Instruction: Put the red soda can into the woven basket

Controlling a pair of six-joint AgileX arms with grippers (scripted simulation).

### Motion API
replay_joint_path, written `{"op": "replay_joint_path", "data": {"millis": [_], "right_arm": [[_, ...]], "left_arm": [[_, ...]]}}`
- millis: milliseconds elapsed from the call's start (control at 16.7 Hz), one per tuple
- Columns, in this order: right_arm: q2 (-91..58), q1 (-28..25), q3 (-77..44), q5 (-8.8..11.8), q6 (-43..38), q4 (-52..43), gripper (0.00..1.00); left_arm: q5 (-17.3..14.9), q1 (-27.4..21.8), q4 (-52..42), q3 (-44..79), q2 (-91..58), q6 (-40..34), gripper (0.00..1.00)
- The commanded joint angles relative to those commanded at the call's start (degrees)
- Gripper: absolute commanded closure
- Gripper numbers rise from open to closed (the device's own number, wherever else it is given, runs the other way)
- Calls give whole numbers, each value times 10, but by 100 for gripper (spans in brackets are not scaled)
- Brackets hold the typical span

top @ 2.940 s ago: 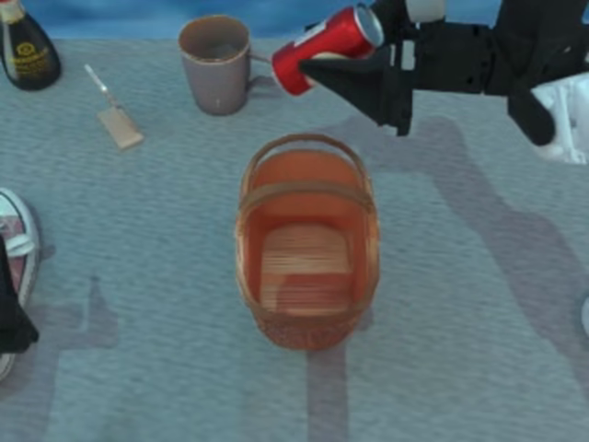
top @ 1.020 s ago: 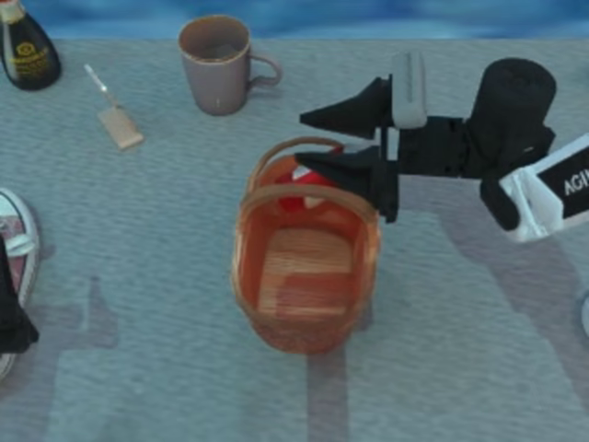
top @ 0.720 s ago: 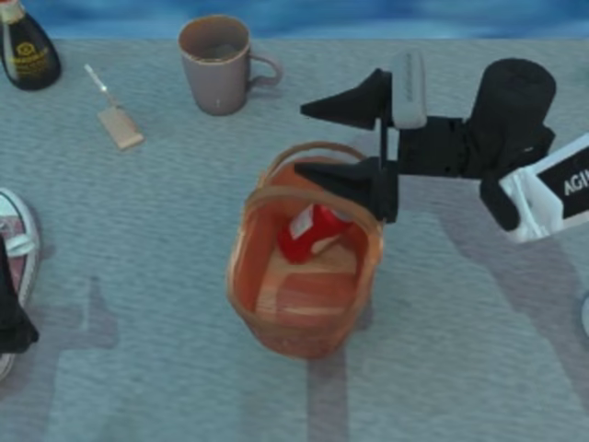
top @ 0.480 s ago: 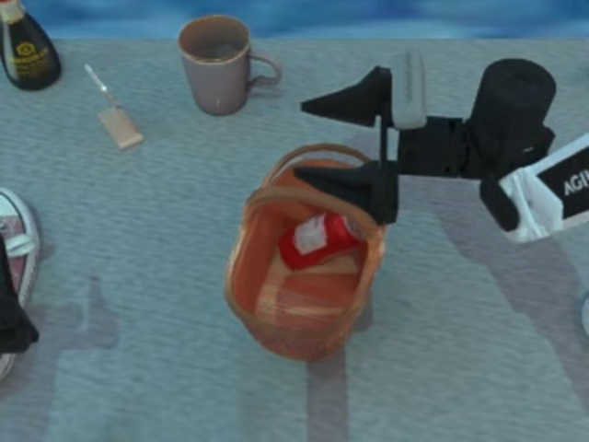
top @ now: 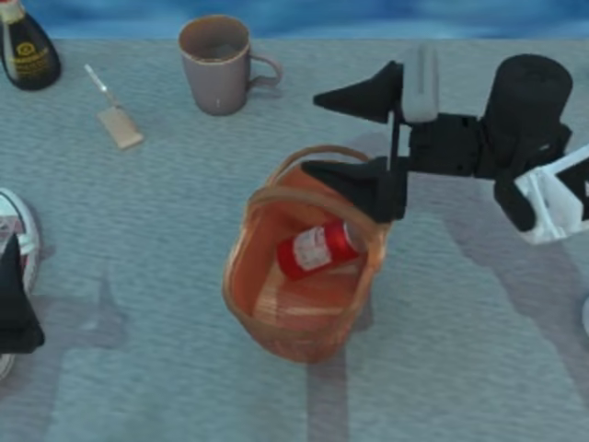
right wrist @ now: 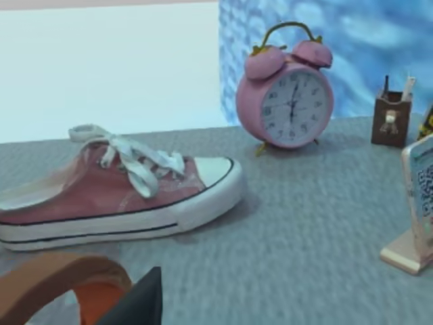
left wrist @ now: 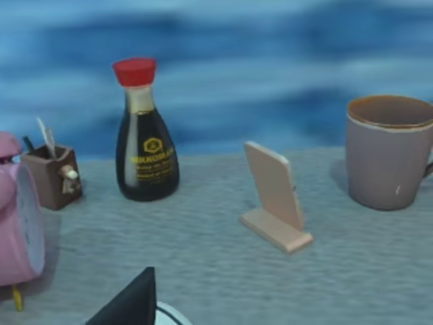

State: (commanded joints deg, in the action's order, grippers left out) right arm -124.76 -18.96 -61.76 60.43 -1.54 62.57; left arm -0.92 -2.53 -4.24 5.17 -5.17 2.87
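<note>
The red soda can (top: 317,249) lies on its side on the slatted floor of the woven basket (top: 293,339), at the end nearer the arched handle. My right gripper (top: 313,133) hovers open over the basket's far rim, empty, its near finger just above the handle and clear of the can. In the right wrist view a piece of the basket's handle (right wrist: 47,274) shows beside one dark fingertip (right wrist: 145,301). My left gripper (top: 14,318) stays parked at the table's left edge, open, with one fingertip (left wrist: 132,305) in its wrist view.
A grey-brown mug (top: 216,64), a soy-sauce bottle (top: 26,51) and a small phone stand (top: 115,120) stand at the back left. A pink sneaker (right wrist: 115,193) lies at the left edge beside a pink alarm clock (right wrist: 289,98).
The right gripper carried the can from the back over the basket and opened. The can fell in and rolled onto its side. The basket shifted slightly, and the gripper drew a little to the right.
</note>
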Motion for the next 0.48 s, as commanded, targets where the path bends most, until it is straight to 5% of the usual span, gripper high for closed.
{"op": "replay_joint_path", "data": {"millis": [240,480], "right_arm": [[114,24,84,-66,2,-68,0],[285,56,194,-160,5,-164,0]], "left_arm": [[-12,-53,-102,125,-127,70,0],[-19,-119,-242,303,-309,168,0]]}}
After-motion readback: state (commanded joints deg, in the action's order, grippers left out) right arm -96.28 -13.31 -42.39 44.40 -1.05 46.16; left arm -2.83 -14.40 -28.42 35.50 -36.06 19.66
